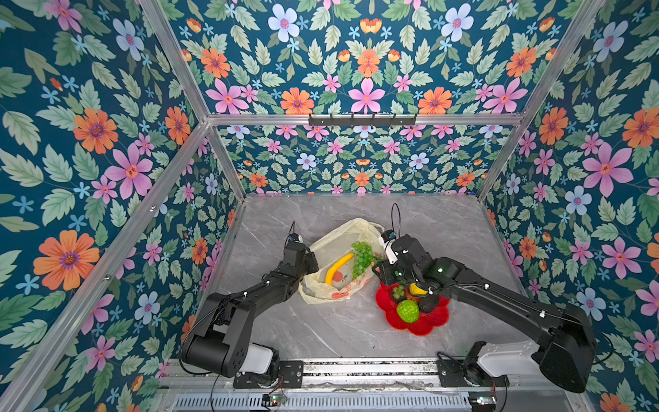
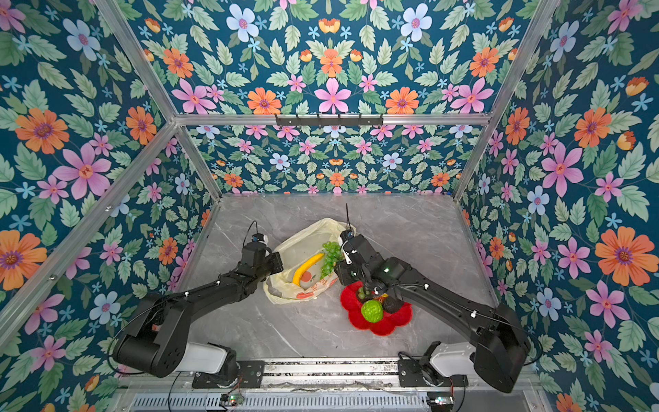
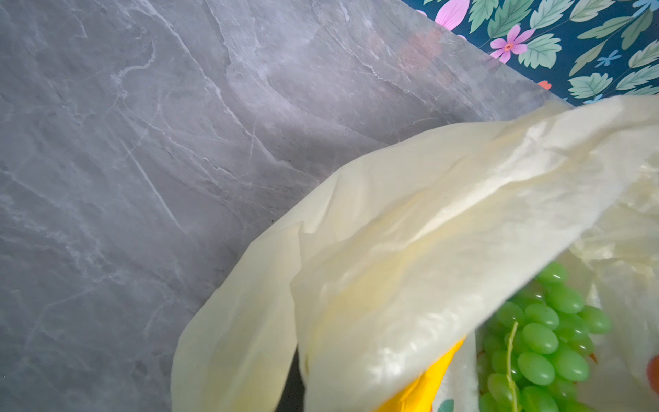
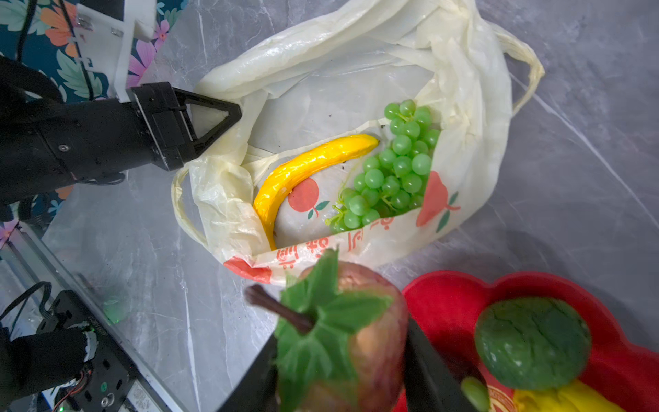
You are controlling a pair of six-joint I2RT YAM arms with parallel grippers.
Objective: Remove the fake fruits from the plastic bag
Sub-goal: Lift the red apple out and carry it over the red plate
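The cream plastic bag (image 1: 321, 287) (image 2: 281, 287) (image 4: 463, 89) lies open on the table. Inside it are a yellow banana (image 1: 338, 267) (image 4: 303, 167) and a green grape bunch (image 1: 362, 257) (image 4: 396, 167). My left gripper (image 1: 313, 263) (image 4: 233, 111) is shut on the bag's left rim, and in the left wrist view the bag film (image 3: 392, 249) hides its jaws. My right gripper (image 4: 342, 331) (image 1: 381, 271) is shut on a reddish fruit (image 4: 378, 342) with green leaves and a brown stem. It holds this fruit between the bag and the red plate's edge.
A red flower-shaped plate (image 1: 428, 323) (image 4: 445, 303) sits right of the bag. On it lie a bumpy lime-green fruit (image 1: 407, 310) (image 4: 531, 342), a dark avocado (image 1: 429, 303), a yellow fruit (image 1: 418, 289) and small grapes (image 1: 398, 292). Floral walls enclose the grey marble table (image 1: 321, 339).
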